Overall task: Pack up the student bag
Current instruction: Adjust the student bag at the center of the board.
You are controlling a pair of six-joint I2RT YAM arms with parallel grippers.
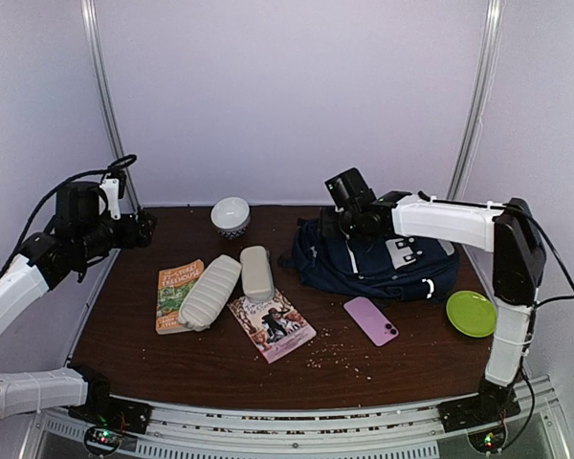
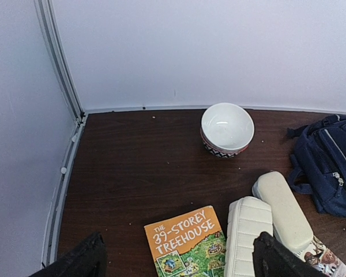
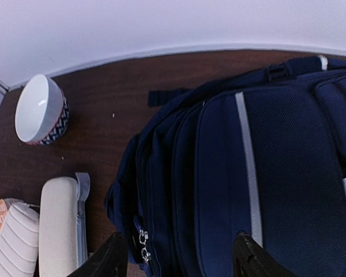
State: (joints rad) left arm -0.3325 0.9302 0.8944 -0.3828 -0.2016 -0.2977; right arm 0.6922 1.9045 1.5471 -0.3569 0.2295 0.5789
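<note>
The student bag point(image 1: 383, 258), navy with white stripes, lies zipped at the back right of the table. My right gripper point(image 1: 335, 222) hovers over its left end, open. In the right wrist view the fingertips point(image 3: 106, 259) straddle the bag point(image 3: 248, 173) just beside its silver zipper pulls point(image 3: 142, 245), and nothing is held. My left gripper point(image 1: 143, 229) hangs open above the table's back left corner. Its wrist view looks down on an orange book point(image 2: 187, 242) and two cream pouches point(image 2: 248, 231).
Left of the bag lie the orange book point(image 1: 177, 292), two cream pouches point(image 1: 210, 292) point(image 1: 256, 273) and a second book point(image 1: 273, 325). A pink phone point(image 1: 371, 320) and green plate point(image 1: 471, 314) sit in front of the bag. A white bowl point(image 1: 231, 216) stands at the back; crumbs point(image 1: 340, 359) dot the front.
</note>
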